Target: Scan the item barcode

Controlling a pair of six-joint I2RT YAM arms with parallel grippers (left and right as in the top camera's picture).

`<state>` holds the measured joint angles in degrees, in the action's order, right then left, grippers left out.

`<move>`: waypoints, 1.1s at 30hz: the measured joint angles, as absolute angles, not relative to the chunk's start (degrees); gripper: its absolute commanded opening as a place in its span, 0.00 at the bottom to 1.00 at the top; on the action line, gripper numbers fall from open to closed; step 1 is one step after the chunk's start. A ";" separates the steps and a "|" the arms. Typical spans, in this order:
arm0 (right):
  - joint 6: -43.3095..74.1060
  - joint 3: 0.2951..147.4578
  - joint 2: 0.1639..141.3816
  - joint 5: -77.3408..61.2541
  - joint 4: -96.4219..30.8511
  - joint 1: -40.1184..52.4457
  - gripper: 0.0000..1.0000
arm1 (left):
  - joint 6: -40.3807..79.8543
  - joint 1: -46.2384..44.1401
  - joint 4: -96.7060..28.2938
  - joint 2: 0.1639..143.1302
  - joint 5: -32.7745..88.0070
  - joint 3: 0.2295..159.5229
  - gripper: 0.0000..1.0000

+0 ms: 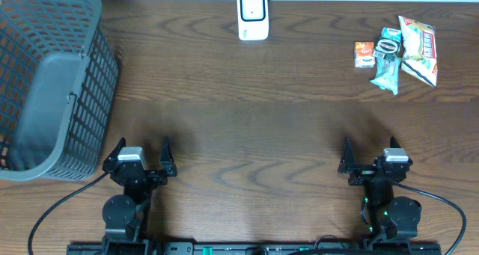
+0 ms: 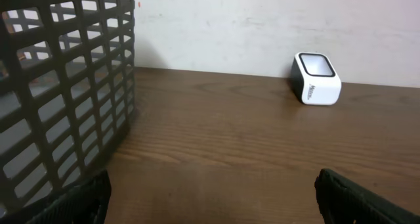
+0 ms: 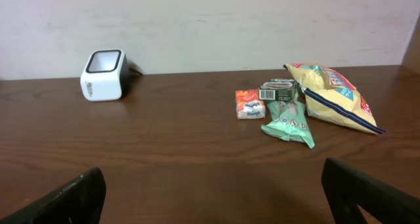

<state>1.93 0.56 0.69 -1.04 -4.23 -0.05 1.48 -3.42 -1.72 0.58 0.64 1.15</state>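
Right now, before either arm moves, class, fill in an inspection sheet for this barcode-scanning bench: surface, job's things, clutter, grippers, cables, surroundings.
Surface: table, dark wood grain, no spills seen.
Job's things: white scanner at the far edge, centre. Snacks are bunched at the far right: orange packet, green pouch, yellow chip bag.
Clutter: grey mesh basket at the left edge; otherwise nothing seen.
Grippers: left gripper and right gripper at the near edge, jaws open, holding nothing.
Cables: left cable and right cable, black, looping from the arm bases.
Surroundings: pale wall behind the table.
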 measured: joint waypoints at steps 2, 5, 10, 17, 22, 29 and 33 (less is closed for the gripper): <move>1.93 0.56 0.69 -1.04 -4.23 -0.05 0.99 | 1.45 -3.38 -1.69 0.58 0.45 1.17 0.98; 1.93 0.56 0.69 -1.04 -4.23 -0.05 0.99 | 1.45 -2.96 -1.69 0.58 0.14 1.17 0.98; 1.93 0.56 0.69 -1.04 -4.23 -0.05 0.99 | 1.45 -2.70 -1.69 0.58 0.01 1.17 0.98; 1.93 0.56 0.69 -1.04 -4.23 -0.05 0.99 | 1.45 -2.70 -1.69 0.58 0.01 1.19 0.98; 1.93 0.56 0.69 -1.04 -4.23 -0.05 0.99 | 1.45 -2.70 -1.72 0.58 0.01 1.19 0.98; 1.93 0.56 0.69 -1.04 -4.23 -0.05 0.99 | 1.43 -2.70 -1.72 0.58 0.01 1.19 0.98; 1.93 0.56 0.69 -1.04 -4.23 -0.05 0.99 | 1.43 -2.70 -1.72 0.58 0.01 1.19 0.98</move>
<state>1.93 0.56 0.69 -1.04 -4.23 -0.05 1.43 -2.70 -1.72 0.58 0.01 1.19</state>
